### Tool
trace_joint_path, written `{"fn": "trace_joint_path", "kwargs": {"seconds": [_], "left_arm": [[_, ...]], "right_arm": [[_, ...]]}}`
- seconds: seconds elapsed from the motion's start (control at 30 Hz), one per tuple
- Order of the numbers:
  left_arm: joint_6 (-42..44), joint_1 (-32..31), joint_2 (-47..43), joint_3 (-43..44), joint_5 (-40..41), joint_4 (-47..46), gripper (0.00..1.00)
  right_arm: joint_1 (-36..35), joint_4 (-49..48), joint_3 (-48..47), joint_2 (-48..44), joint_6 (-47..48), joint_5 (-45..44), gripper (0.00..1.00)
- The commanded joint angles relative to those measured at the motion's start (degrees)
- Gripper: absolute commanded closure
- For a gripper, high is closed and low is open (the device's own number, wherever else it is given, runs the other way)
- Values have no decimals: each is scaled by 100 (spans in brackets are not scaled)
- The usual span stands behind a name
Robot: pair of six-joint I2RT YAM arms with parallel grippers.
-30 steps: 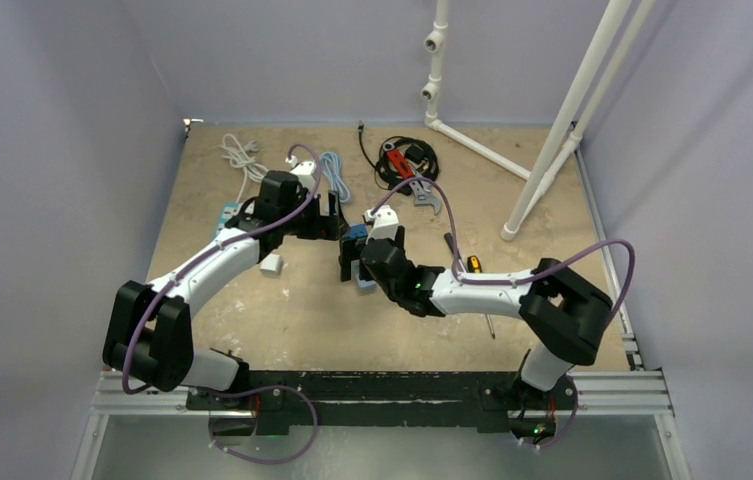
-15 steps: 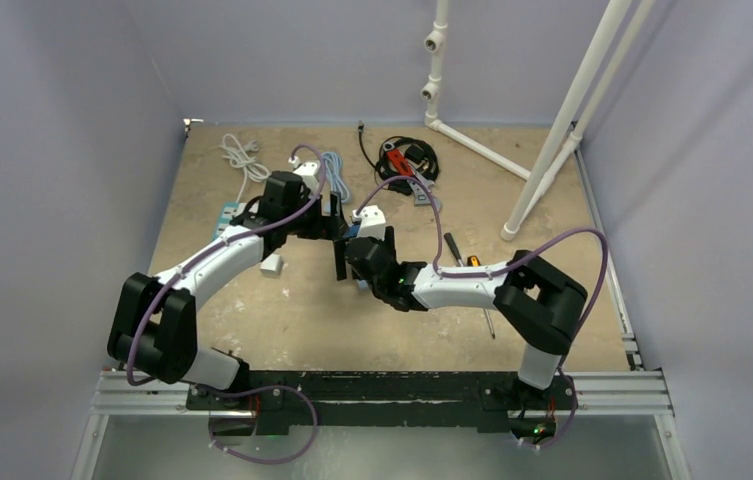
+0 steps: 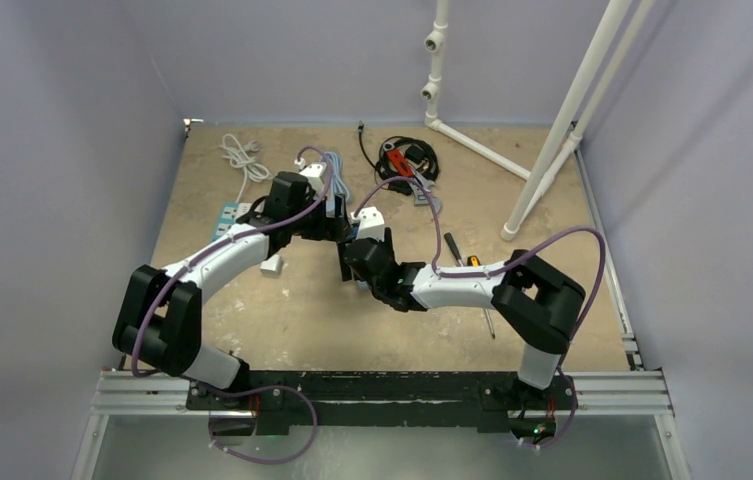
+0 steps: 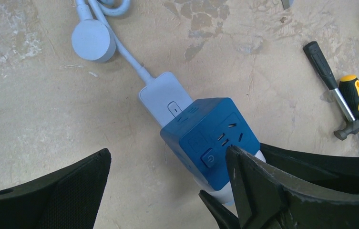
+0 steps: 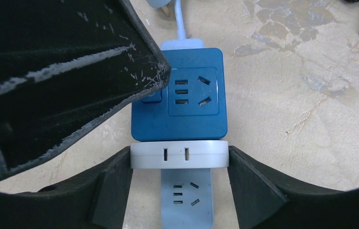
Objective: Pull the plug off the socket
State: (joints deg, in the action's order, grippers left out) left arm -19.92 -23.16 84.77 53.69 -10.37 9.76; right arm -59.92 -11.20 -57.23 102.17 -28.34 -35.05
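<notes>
Top external view: both arms are over the middle of the table (image 3: 282,320). The left end effector (image 4: 167,157) is released, one finger over the blue socket cube (image 4: 213,138); the pale corded plug (image 4: 165,95) remains seated. The right end effector (image 5: 179,164) is clenched on the white base (image 5: 179,155) at the cube's end. Bracing looks set; pulling has not yet begun.

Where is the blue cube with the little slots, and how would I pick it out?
Look at the middle of the sandy table, where the two arms meet. There lies the blue cube socket, a pale corded plug at one end and the right gripper clamped on a white adapter at the other. It is the only deep-blue block among pale cords.
</notes>
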Motion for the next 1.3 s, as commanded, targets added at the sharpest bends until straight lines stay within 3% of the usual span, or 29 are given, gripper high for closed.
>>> {"fn": "trace_joint_path", "kwargs": {"seconds": [0.0,0.4,0.6,0.73,1.07,1.27], "left_arm": [[24,-248,23,203,-588,-35,12],[-127,-351,364,181,-862,-68,29],[-198,-437,539,138,-880,-72,46],[-189,-580,661,141,-757,-9,50],[-214,-637,945,178,-611,70,57],[-230,-655,1101,186,-633,55,59]], "right_arm": [[164,-300,-192,72,184,-148,31],[333,-827,355,-223,22,77,63],[422,-1024,620,-472,-96,196,76],[467,-1095,719,-628,-114,183,82],[393,-1017,685,-707,38,-816,90],[-78,-571,361,-385,-218,-1560,92]]}}
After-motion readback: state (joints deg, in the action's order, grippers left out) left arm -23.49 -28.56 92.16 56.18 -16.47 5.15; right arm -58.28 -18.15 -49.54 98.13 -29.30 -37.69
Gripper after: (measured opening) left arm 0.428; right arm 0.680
